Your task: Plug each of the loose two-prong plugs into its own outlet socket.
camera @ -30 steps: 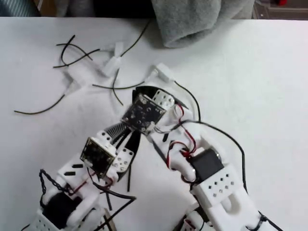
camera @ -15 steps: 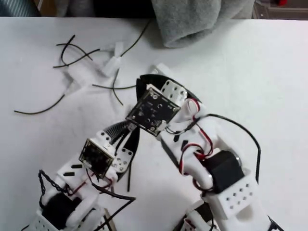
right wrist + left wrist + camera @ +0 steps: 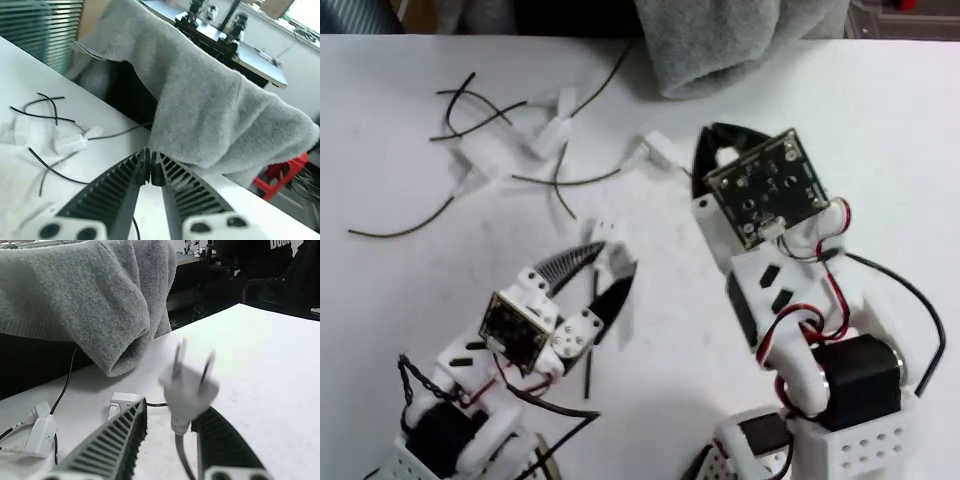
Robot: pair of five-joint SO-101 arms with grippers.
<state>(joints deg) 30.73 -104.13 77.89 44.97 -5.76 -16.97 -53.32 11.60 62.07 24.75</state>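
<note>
One plug (image 3: 608, 245) (image 3: 189, 390), white, sat between my left jaws. Its two prongs poked out past the tips and its cord ran back down the gap. The left jaws stood apart. The plug's body leaned on the smooth jaw, and a gap showed between it and the ribbed jaw. I could not tell whether I truly had a grip on it.

My right jaws were pressed together tip to tip with nothing between them. They sat off to the right of the left pair and well apart from it. They were aimed toward the one grey cloth (image 3: 740, 45) (image 3: 225, 115) draped over the far edge of the bench (image 3: 880, 120).

The loose lot lay out ahead of the left jaws. I counted two white pieces for certain. The near white piece (image 3: 658, 150) (image 3: 125, 402) lay ahead of the left jaws and just beside the right jaws, with a black cord trailing from it. The far white piece (image 3: 552, 135) (image 3: 75, 142) lay farther out, ahead and to the left of both pairs.

Around that one ran the black cords (image 3: 470, 105), several of them and too crossed over each other for a firm count. Other pale shapes lay among the cords. They were too washed out against the bench to count, or to call plug or socket.
</note>
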